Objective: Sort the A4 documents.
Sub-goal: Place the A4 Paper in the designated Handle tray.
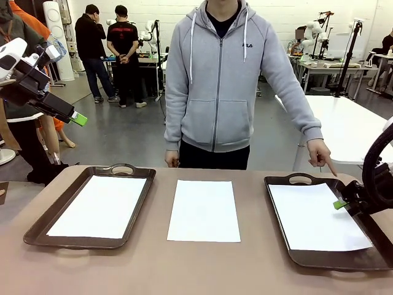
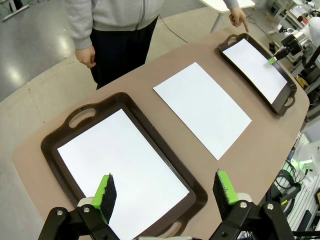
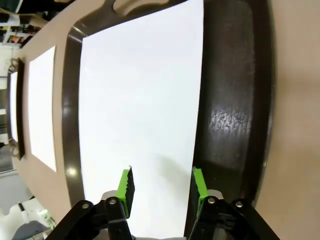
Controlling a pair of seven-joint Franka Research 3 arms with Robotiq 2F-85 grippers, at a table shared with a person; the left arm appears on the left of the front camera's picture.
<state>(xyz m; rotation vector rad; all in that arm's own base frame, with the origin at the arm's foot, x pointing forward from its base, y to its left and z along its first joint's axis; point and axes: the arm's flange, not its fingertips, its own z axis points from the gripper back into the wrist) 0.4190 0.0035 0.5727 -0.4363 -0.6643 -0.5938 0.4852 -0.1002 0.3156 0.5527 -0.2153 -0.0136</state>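
Left tool (image 2: 165,192): raised high over the left end of the counter (image 1: 202,270), jaws spread wide, gripping nothing.
Left tray (image 1: 80,243): dark brown with handles; the left sheet (image 1: 101,206) lies flat and square inside it.
Middle sheet (image 1: 204,210): flat on the bare counter between the two trays, touching neither; by the look of it, the one not yet sorted.
Right tray (image 1: 331,259): holds the right sheet (image 1: 316,218), slightly askew, with its near corner riding up toward the rim.
Right tool (image 3: 162,186): low over that sheet's outer long edge, jaws apart, one pad above paper and the other above bare tray; nothing is pinched.
Step in hand: probably letting go of the right sheet and clearing the tray.
Doing it well: rise straight up before swinging away, so no pad drags the thin paper; the middle sheet lies flush and will need an edge lifted first.
Around: the person's hand (image 1: 320,153) points down at the right tray's far corner.
In the way: that pointing hand is near the right arm, and the tray rim blocks a low sideways exit.
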